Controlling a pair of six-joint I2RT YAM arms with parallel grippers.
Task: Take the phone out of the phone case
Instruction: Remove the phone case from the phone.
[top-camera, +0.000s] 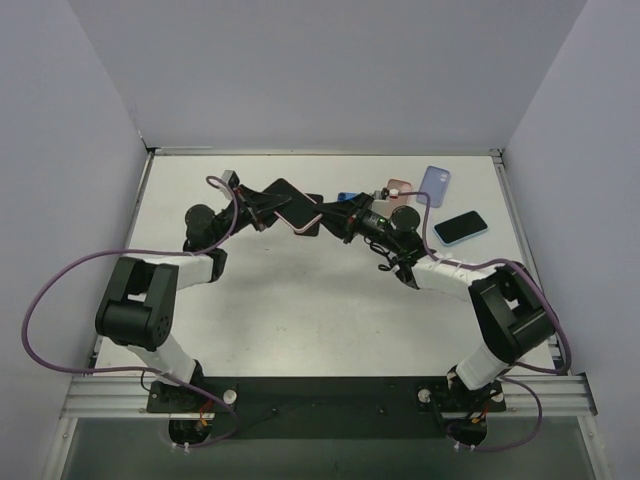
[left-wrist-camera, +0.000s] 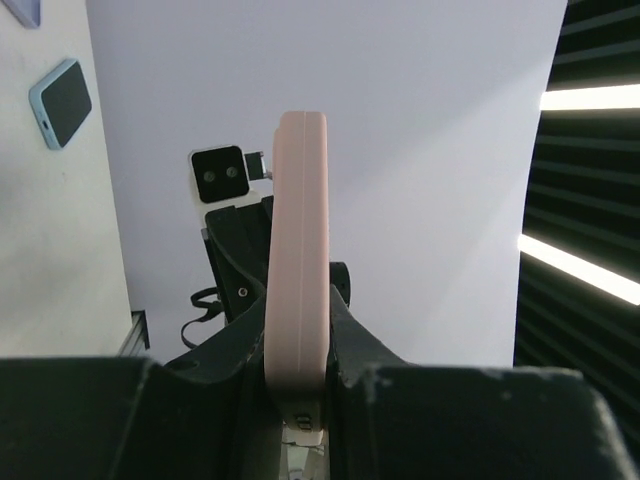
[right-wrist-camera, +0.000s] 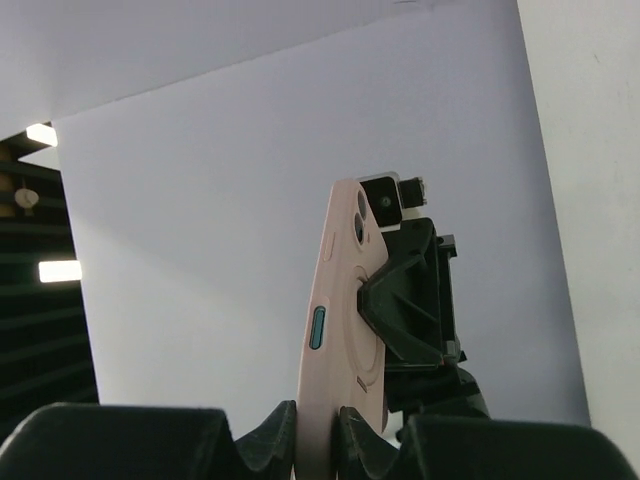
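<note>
A phone in a pink case (top-camera: 298, 212) is held off the table at the back middle, between both grippers. My left gripper (top-camera: 268, 204) is shut on its left end and my right gripper (top-camera: 338, 220) on its right end. In the left wrist view the case (left-wrist-camera: 298, 240) stands edge-on, pinched by my left gripper (left-wrist-camera: 298, 335). In the right wrist view the case's back (right-wrist-camera: 345, 310) shows camera lenses and a teal side button, with my right gripper (right-wrist-camera: 315, 432) shut on its near edge. The phone sits inside the case.
A lavender case (top-camera: 435, 181) and a phone in a light blue case (top-camera: 460, 228) lie at the back right. A small pink object (top-camera: 397, 187) and a blue one (top-camera: 347, 197) lie behind the right gripper. White walls enclose the table.
</note>
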